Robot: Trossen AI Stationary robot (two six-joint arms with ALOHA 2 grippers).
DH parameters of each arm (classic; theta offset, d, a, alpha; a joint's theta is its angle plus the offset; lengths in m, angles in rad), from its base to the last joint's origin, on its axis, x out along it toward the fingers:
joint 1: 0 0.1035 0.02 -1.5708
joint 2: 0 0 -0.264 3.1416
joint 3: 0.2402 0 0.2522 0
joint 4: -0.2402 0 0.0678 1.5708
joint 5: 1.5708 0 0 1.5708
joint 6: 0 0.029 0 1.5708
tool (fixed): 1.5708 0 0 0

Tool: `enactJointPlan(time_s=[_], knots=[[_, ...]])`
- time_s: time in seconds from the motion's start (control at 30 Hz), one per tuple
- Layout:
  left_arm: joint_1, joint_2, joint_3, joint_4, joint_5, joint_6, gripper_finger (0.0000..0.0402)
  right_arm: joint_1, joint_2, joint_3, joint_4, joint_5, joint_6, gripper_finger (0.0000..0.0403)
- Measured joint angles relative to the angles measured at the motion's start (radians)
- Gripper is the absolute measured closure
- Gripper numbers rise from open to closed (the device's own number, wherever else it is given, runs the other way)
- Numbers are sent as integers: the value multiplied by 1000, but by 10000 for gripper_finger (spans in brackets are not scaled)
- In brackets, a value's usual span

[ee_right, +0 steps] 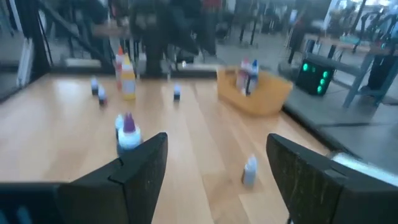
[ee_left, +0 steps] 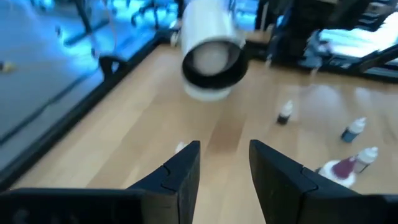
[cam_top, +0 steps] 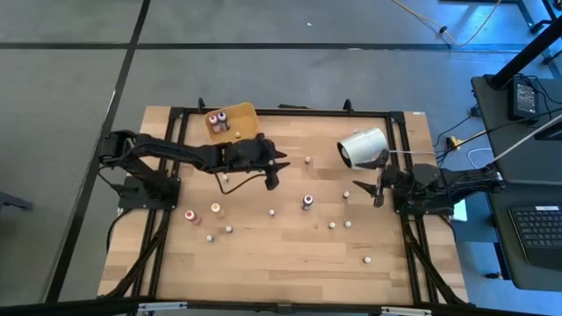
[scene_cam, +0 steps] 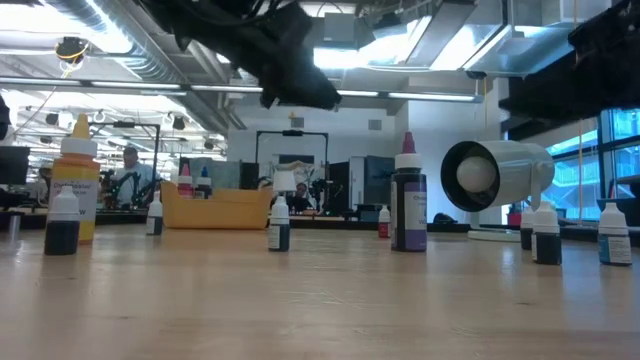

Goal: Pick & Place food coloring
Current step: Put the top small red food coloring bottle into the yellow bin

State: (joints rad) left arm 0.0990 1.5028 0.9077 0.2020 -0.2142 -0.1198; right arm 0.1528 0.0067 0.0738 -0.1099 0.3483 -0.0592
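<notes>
The food coloring is several tiny bottles standing upright on their bases across the wooden table, among them a purple one (cam_top: 307, 202), an orange one (cam_top: 215, 209) and a red one (cam_top: 190, 215). A few more stand in the yellow tray (cam_top: 230, 121). My left gripper (cam_top: 277, 171) hangs open above the table's middle, right of the tray, with nothing between its fingers (ee_left: 180, 177). In the low view it (scene_cam: 290, 70) is well above the bottles. My right gripper (cam_top: 369, 191) is open near the right edge, below the white cylinder (cam_top: 363, 147).
The large white cylinder (scene_cam: 495, 177) is a lamp head held up on its stand at the far right, its open end toward the table's middle. The yellow tray (scene_cam: 215, 208) sits at the far edge. A black frame borders the table. Bare wood lies along the near edge (cam_top: 281, 272).
</notes>
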Motion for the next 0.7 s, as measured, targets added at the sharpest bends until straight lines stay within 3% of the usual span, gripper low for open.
enactJointPlan(time_s=[0.13,0.23,0.47,0.6,0.7], knots=[[-22,0,0,56,0,47,267,0,36,44,15,-43,-65,128],[-27,0,0,96,0,91,265,0,141,99,9,-32,-69,128],[-19,0,0,140,3,116,268,-24,566,314,6,-23,-81,128],[-20,0,0,145,4,116,269,-102,804,477,-97,67,-56,128],[-21,0,0,141,17,116,267,-177,958,571,-147,39,-32,128]])
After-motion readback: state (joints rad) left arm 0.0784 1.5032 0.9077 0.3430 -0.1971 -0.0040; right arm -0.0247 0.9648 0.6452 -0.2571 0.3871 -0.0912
